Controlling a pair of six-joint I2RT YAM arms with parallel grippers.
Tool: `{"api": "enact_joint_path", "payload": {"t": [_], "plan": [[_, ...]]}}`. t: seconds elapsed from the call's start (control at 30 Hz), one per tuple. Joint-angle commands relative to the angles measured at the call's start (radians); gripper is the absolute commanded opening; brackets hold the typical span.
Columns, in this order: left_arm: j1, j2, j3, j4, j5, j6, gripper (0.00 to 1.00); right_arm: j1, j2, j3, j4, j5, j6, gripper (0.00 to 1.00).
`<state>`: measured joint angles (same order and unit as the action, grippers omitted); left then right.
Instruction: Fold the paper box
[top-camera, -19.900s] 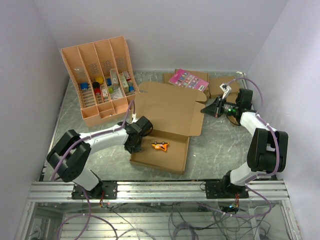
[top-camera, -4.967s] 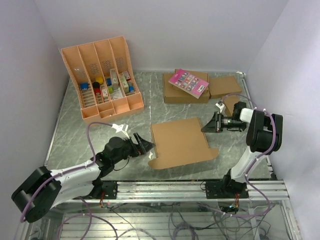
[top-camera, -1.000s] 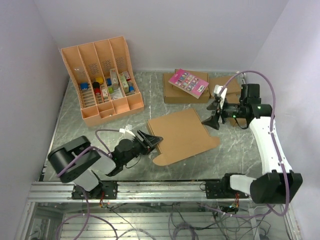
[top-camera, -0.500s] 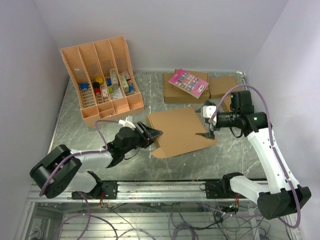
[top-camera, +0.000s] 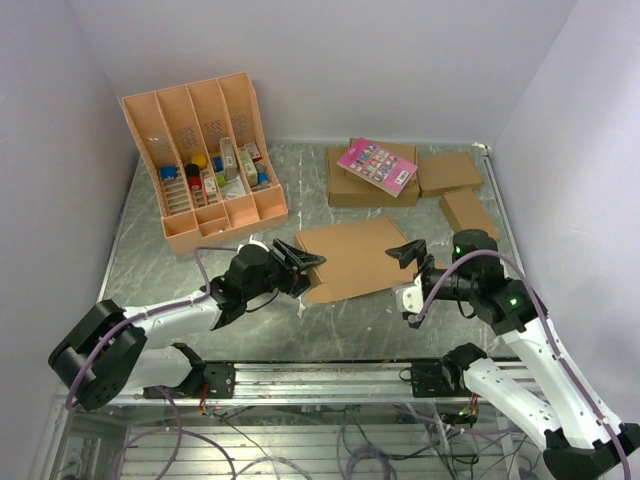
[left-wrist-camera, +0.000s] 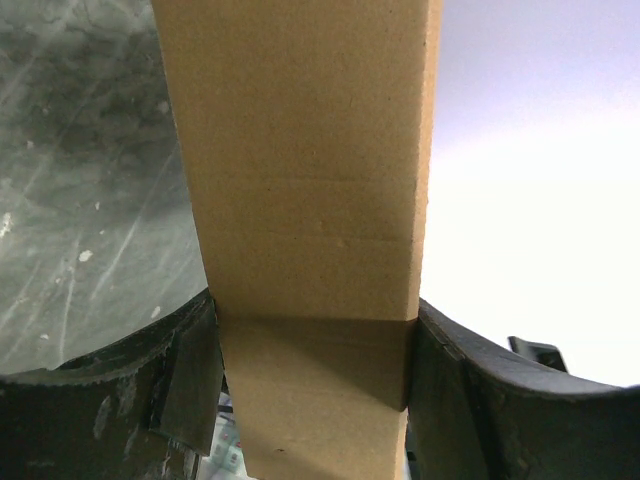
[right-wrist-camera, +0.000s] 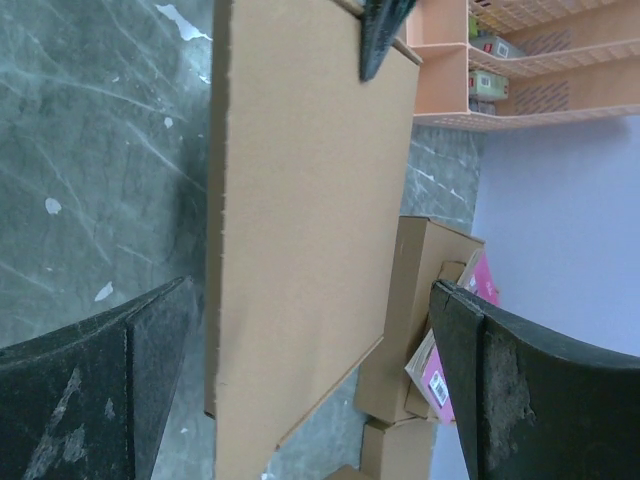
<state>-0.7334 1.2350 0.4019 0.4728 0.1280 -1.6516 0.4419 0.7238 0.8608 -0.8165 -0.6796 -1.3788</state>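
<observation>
The large flat brown corrugated cardboard box (top-camera: 355, 258) is being held up over the middle of the grey marbled table (top-camera: 150, 250), closed over so that whatever is inside is being hidden. Its 9 o'clock edge is disappearing into the left gripper (top-camera: 305, 268). In the left wrist view the cardboard is filling the whole gap, and both black fingers (left-wrist-camera: 185, 375) are pressing against it, clamped on that edge. The box is being lifted there.

At the box's 3 o'clock edge the right gripper (top-camera: 405, 283) is standing with its jaws spread wide, gripping nothing. The right arm is running out of the top view at 5 o'clock.

At 10 o'clock an orange-tan plastic compartment tray (top-camera: 240, 100) is leaning with small coloured items in it, their labels too small to read. At 1 o'clock a pink printed packet (top-camera: 377, 165) is lying on a smaller brown cardboard box (top-camera: 345, 185), its print unreadable. Two more small brown boxes (top-camera: 450, 172) are lying beside it.
</observation>
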Motion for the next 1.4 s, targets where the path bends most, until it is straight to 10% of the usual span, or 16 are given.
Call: {"api": "enact_joint_path", "payload": {"t": [0.0, 0.67, 1.37], "plan": [[0.013, -0.06, 0.065, -0.06, 0.02, -0.091, 0.44, 0.044, -0.05, -0.068, 0.088, 0.043, -0.052, 1.0], [0.02, -0.057, 0.127, -0.081, 0.04, -0.136, 0.43, 0.39, 0.005, -0.351, 0.673, 0.56, 0.038, 0.99], [0.036, -0.131, 0.082, -0.1, 0.019, -0.153, 0.46, 0.454, 0.077, -0.37, 0.83, 0.659, 0.115, 0.5]]}}
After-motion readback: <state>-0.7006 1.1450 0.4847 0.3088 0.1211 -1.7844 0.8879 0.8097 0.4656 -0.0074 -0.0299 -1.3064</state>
